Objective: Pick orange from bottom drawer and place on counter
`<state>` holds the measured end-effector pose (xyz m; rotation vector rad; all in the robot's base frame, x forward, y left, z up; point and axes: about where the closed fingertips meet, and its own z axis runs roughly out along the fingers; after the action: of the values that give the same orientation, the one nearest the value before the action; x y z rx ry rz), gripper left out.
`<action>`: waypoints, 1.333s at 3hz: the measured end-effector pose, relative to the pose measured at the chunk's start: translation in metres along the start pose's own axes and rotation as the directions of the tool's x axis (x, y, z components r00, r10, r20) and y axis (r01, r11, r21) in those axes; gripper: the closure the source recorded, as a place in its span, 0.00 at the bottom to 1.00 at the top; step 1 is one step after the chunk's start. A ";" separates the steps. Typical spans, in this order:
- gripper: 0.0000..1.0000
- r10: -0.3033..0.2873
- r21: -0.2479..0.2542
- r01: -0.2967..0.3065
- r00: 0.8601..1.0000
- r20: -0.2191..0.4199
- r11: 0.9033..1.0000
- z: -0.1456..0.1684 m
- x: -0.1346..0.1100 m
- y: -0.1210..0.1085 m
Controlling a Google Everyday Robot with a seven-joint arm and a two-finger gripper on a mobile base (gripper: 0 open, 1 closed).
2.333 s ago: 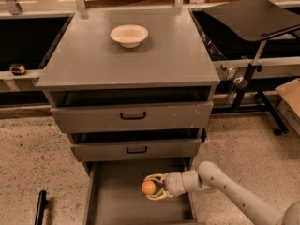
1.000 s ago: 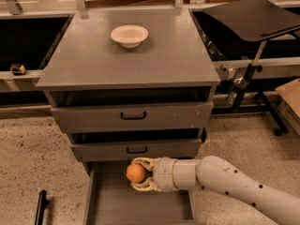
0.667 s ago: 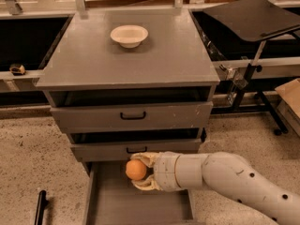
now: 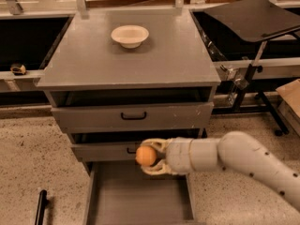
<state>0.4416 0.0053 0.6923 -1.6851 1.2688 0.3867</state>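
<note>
Speckled beige flooring surrounds a grey three-drawer cabinet whose broad flat matte grey counter carries a shallow cream bowl near its back edge. To the right of the cabinet, a black tilted tray sits on a dark stand. Below the counter, the top drawer and the middle drawer each show a black handle and stand slightly ajar, while the wide shallow grey bottom drawer is pulled out, its plain floor bare. The robot's cream two-finger gripper reaches in from the right on a thick pale arm and is clenched around the small round orange fruit, one finger curving over it and the other under it. The orange is held in front of the middle drawer's face, above the rear part of the open bottom drawer, well below counter level. A slim black bar lies on the floor left of the drawer.
</note>
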 end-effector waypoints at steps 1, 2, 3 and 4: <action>1.00 0.078 -0.011 -0.077 0.996 0.041 0.997 -0.039 0.011 -0.044; 1.00 0.083 -0.068 -0.082 0.996 0.019 0.994 -0.058 0.007 -0.093; 1.00 0.081 -0.085 -0.085 0.996 -0.040 0.993 -0.064 -0.002 -0.157; 1.00 0.110 0.032 -0.111 0.994 0.021 0.993 -0.084 -0.010 -0.227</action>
<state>0.6116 -0.0574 0.8533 -1.5837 1.3509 0.4443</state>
